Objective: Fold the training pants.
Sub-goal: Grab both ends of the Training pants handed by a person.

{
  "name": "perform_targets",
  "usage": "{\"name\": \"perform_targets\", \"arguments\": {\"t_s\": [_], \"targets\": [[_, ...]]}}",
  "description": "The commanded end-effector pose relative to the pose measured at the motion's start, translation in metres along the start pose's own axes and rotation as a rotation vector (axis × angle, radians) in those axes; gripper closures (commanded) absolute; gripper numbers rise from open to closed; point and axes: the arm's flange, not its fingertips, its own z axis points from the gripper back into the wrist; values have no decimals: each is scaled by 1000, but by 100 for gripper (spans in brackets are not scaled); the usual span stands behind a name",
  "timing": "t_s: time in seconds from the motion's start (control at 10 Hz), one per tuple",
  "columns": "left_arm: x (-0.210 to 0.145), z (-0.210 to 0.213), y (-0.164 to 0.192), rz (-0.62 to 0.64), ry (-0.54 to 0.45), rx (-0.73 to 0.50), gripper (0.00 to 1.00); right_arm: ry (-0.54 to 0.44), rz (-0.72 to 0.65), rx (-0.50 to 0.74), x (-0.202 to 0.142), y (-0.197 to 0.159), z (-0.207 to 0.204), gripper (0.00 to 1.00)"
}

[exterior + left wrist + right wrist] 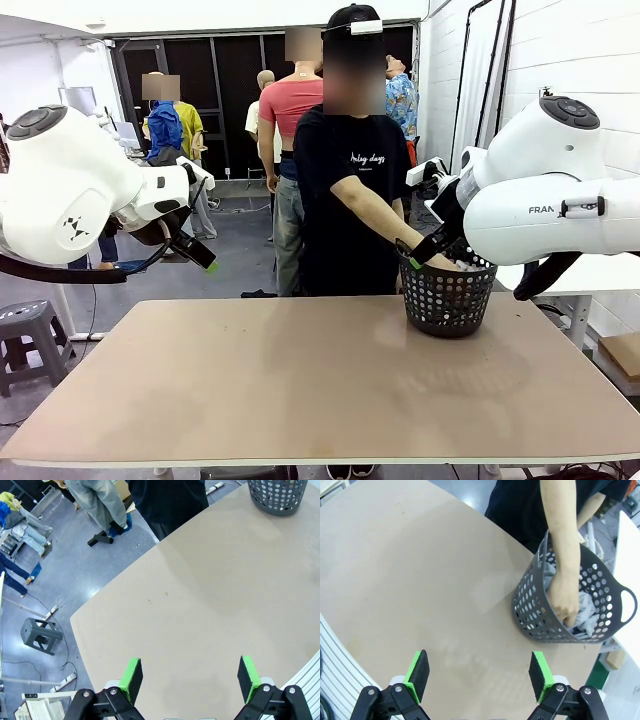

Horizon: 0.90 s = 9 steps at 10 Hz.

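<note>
The training pants (585, 615) lie bunched as light grey fabric inside the black mesh basket (532, 605), which stands at the table's far right (447, 297). A person's hand (565, 597) reaches into the basket and grips the fabric. My right gripper (479, 675) hovers open above the bare tabletop, short of the basket. In the front view its fingers (420, 250) hang at the left part of the basket rim. My left gripper (190, 677) is open above the table's left part, and it is held high at the left (197, 250) in the front view.
The tan table (270, 380) has open room left of and in front of the basket (277, 495). A grey stool (25, 335) stands on the floor off the left edge. A white table (590, 275) sits beyond the right side.
</note>
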Motion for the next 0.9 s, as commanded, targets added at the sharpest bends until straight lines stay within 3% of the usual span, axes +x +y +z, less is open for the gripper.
{"name": "perform_targets", "arguments": {"t_s": [0.0, 0.8], "targets": [[0, 0, 0, -1, 0, -1, 0, 2, -1, 2, 0, 0, -1, 0], [0, 0, 0, -1, 0, -1, 0, 2, -1, 2, 0, 0, -1, 0]]}}
